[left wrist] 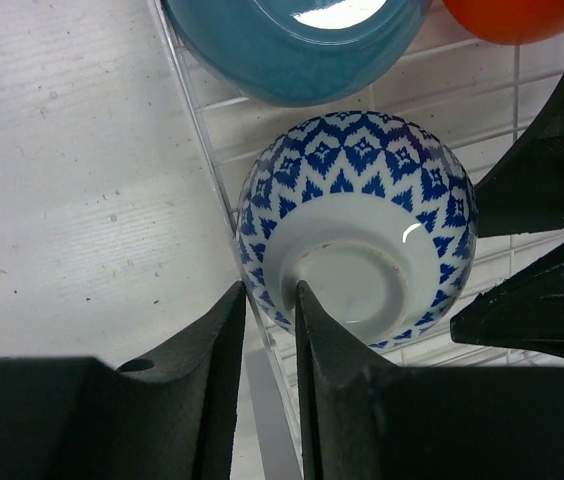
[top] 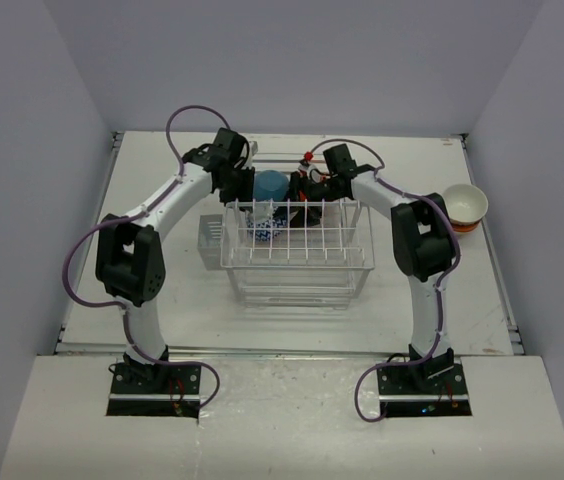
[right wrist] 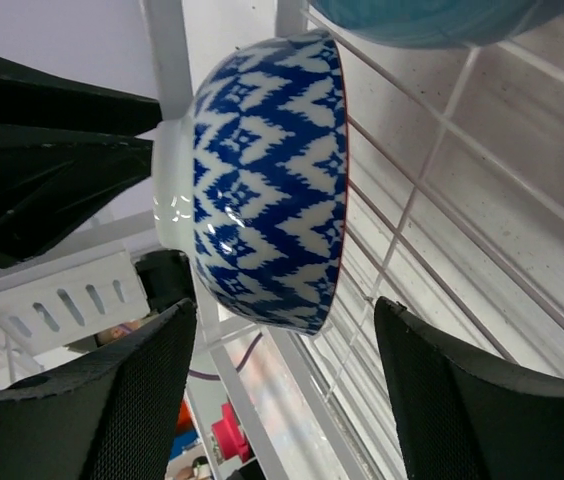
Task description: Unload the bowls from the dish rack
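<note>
At the far left of the dish rack (top: 297,262), the patterned bowl (left wrist: 357,240) stands on edge.
Right gripper (right wrist: 284,310) faces it, jaws wide and empty; left gripper (left wrist: 270,292) nearly closed, hold unclear. Best to centre the bowl, close gently, lift straight out.

A white counter (top: 482,290) is lying under pale grey walls (top: 292,60) that are closing it in at the back and on both sides. In the left wrist view its surface (left wrist: 72,180) is showing fine ridges and small dark specks. A metal strip (top: 292,351) is running along its near edge, just behind a pale speckled board (top: 282,430).
</note>
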Available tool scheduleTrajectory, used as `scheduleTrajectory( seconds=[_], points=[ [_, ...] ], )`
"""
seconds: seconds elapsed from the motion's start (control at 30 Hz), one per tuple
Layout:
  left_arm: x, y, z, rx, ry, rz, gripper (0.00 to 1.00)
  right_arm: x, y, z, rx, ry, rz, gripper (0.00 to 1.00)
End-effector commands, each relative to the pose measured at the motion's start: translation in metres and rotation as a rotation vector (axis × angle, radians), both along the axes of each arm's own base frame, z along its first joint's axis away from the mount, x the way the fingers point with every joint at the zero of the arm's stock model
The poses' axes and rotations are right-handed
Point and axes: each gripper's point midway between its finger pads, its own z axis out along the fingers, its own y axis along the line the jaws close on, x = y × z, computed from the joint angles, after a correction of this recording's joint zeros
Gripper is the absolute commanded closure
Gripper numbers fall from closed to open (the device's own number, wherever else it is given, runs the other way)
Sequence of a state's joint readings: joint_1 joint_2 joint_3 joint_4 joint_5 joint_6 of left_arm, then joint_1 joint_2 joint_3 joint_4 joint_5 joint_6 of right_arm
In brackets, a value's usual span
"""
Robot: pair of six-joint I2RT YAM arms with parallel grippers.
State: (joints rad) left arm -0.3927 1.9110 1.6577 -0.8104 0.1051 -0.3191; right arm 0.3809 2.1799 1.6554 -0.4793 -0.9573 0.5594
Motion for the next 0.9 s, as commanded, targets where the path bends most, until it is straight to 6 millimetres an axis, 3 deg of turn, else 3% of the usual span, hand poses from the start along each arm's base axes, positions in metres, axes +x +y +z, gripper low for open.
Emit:
scheduleTrajectory(
  seconds=[0.0,0.1,0.27,0.47,0.73,0.83,0.87],
  points=[
    [-0.011,0.02,-0.024,0.102,0.061,-0.015,0.74,0.003,0.012,0.014,0.082,-0.029,0.021,0.28],
    [-0.01,0.019,-0.023,0.098,0.059,-0.018,0.74,0.0,0.019,0.022,0.128,-0.009,0.035,0.41],
    [-0.01,0.017,-0.022,0.092,0.059,-0.024,0.74,0.001,0.03,0.034,0.184,-0.009,0.055,0.48],
    [-0.008,0.017,-0.02,0.091,0.055,-0.034,0.74,0.002,0.041,0.039,0.251,0.039,0.067,0.65],
    [-0.006,0.011,-0.015,0.07,0.045,-0.06,0.74,0.005,0.06,0.041,0.29,0.111,0.072,0.65],
    [-0.006,0.011,-0.017,0.068,0.048,-0.066,0.74,0.005,0.066,0.036,0.288,0.147,0.074,0.71],
    [-0.006,0.011,-0.017,0.068,0.049,-0.071,0.74,0.005,0.068,0.035,0.293,0.155,0.084,0.78]
  ],
)
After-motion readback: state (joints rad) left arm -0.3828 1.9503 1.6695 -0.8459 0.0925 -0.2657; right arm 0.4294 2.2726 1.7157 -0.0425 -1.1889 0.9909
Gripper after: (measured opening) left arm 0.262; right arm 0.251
